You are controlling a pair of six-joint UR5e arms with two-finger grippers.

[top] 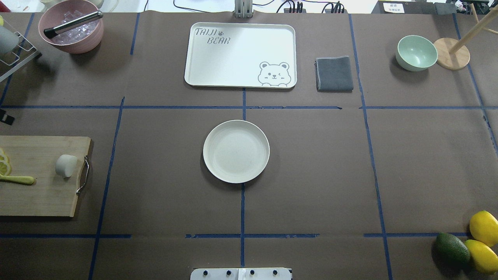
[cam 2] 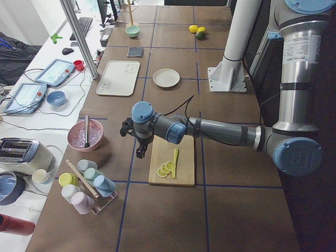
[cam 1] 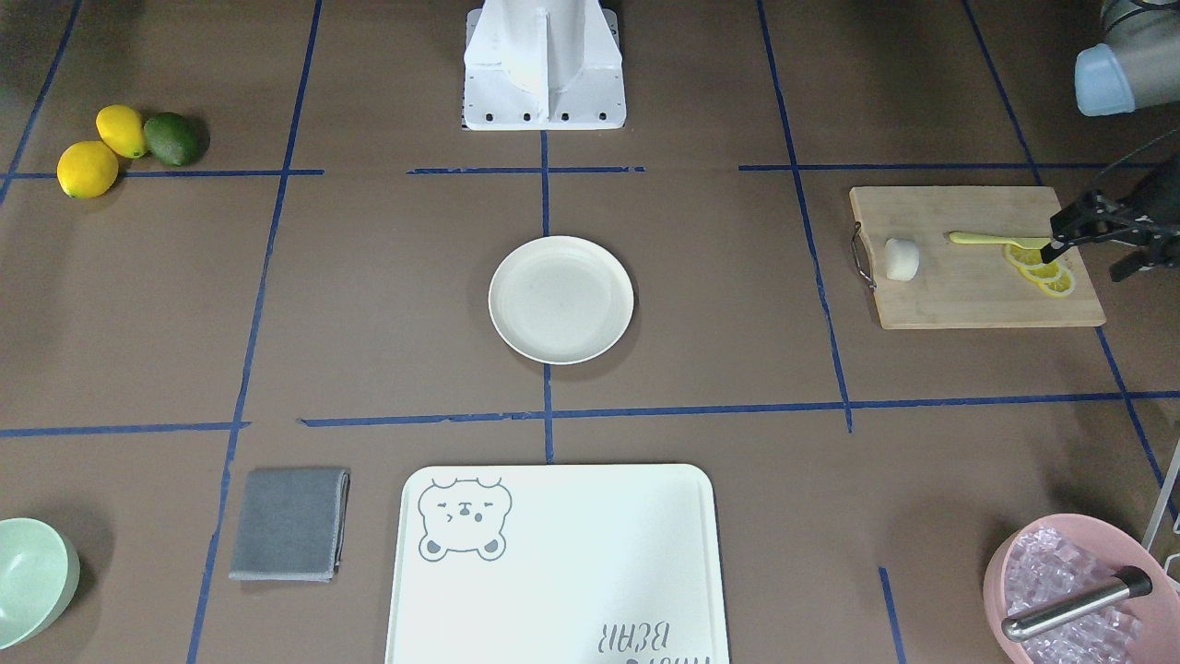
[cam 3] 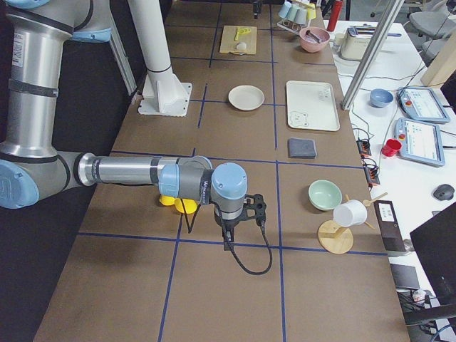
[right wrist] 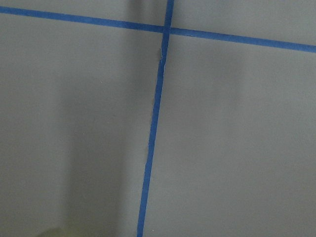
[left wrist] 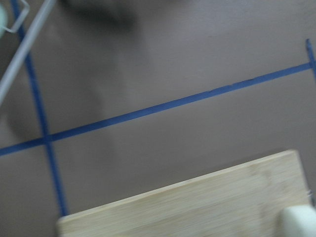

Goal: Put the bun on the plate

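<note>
Left gripper [cam 1: 1056,246] near lemon slices [cam 1: 1042,269], wide open, nothing visibly held. Smooth bun [top: 66,165], plate's [top: 235,151] 9 o'clock overhead, may slip from pinch

Even bright light, blurred left wrist view

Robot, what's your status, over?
Left end effector by cutting board's lemon slices, right end effector at opposite end, both open. Bun on that board, untouched. Plate empty, nothing between.
</note>
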